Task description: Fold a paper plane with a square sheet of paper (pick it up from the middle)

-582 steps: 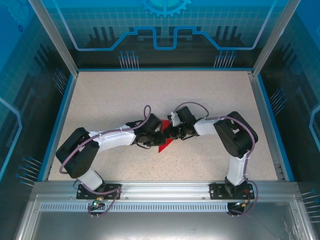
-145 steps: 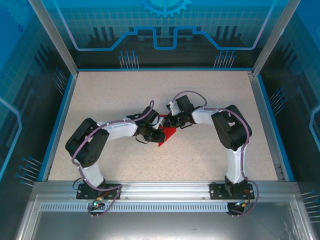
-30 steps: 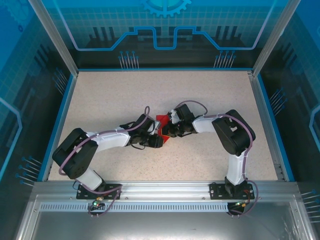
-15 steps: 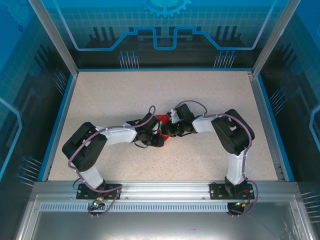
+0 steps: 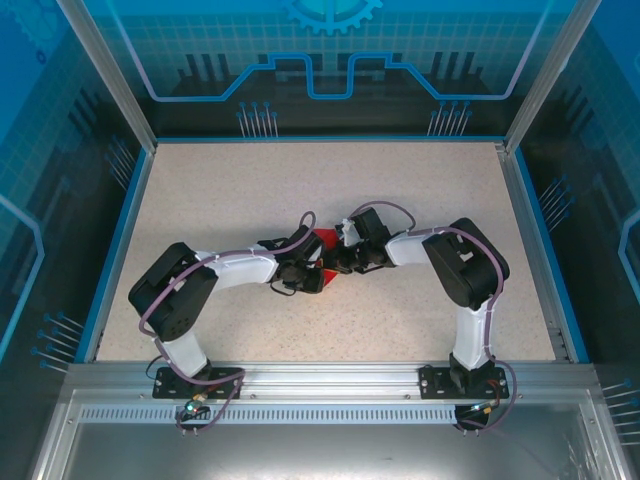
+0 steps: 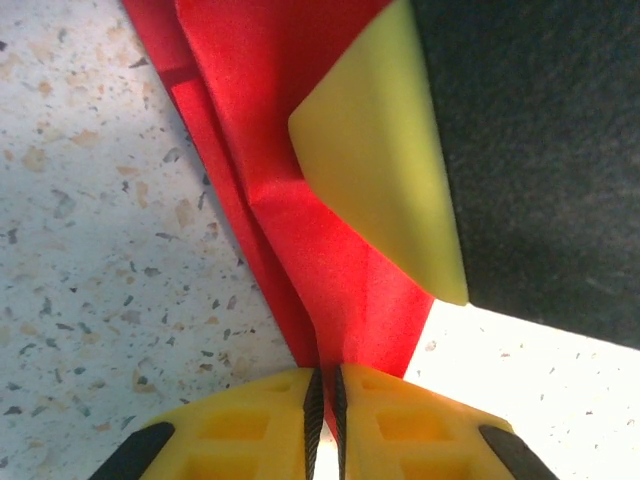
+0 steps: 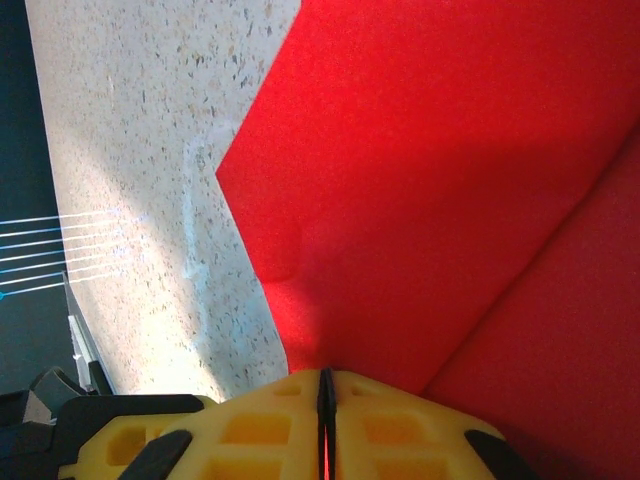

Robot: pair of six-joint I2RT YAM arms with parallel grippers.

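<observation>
Working the square sheet of paper (image 6: 262,90) from opposite sides, the left gripper (image 6: 325,392) is still part open around a red tip and the right gripper (image 7: 325,388) clamps a red edge that runs straight ahead of the fingertips, low over the table (image 5: 220,200). Judged mid-fold, dart unfinished. The next move calls for laying the flap along the crease without tearing.

paper (image 5: 322,239) on table (image 5: 250,190), centre — left gripper (image 6: 325,390) left, right gripper (image 7: 325,390) right

Speckled beige tabletop (image 5: 230,200) — blue-edged; blue circuit-print wall panels (image 5: 330,60); aluminium rail (image 5: 330,378) at near edge.
</observation>
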